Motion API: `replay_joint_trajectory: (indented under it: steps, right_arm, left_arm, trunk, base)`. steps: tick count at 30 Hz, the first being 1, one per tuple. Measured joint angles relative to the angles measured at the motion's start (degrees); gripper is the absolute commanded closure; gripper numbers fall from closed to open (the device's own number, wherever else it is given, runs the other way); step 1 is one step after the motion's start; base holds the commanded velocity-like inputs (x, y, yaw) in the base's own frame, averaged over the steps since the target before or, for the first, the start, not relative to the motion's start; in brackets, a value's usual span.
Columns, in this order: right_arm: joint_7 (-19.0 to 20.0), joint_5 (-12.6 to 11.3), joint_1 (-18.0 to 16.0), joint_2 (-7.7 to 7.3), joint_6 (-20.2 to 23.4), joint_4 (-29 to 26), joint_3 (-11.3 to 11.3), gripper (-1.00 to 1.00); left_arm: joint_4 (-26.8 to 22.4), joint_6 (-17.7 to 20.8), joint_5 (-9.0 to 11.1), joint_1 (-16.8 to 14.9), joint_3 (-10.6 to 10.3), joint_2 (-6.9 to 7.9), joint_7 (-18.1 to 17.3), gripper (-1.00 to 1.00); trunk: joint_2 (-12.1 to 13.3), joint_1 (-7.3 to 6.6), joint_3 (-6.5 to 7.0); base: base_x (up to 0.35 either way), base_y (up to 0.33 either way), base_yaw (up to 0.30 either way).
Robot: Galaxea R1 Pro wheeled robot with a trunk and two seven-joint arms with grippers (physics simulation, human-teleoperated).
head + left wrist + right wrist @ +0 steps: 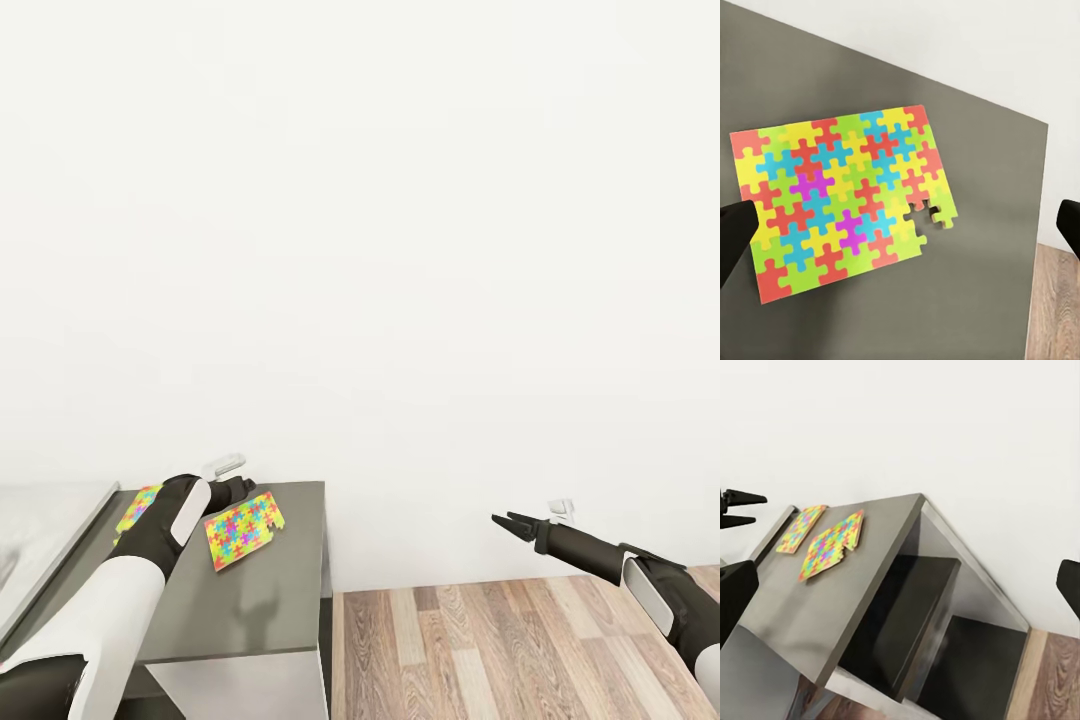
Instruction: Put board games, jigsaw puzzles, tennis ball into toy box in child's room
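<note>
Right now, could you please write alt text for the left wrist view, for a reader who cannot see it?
A multicoloured jigsaw puzzle lies flat on a dark grey table top, with pieces missing at one corner. Two black fingertips of the left gripper sit at opposite edges of the picture, wide apart, with white wall behind the table and a strip of wood floor beside it.

A plain white wall point(400, 220) is filling the background, a wood-plank floor point(520, 650) is running to its base, and a dark grey cabinet bench point(260, 600) is standing against it.
</note>
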Motion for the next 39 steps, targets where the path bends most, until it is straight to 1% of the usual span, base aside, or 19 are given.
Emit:
replay_joint_trajectory:
  steps: [20, 39]
  right_arm:
    - [0.0, 0.0, 0.0, 0.0, 0.1, 0.0, 0.1, -1.0]
    - [0.0, 0.2, 0.0, 0.08, 0.0, 0.0, 0.2, -1.0]
  left_arm:
    - [0.0, 0.0, 0.0, 0.0, 0.0, 0.0, 0.0, -1.0]
    - [0.0, 0.0, 0.0, 0.0, 0.0, 0.0, 0.0, -1.0]
  trunk:
    - [0.0, 0.0, 0.0]
    - [0.0, -0.02, 0.0]
  base:
    - [0.003, 0.0, 0.0]
    - [0.103, 0.008, 0.0]
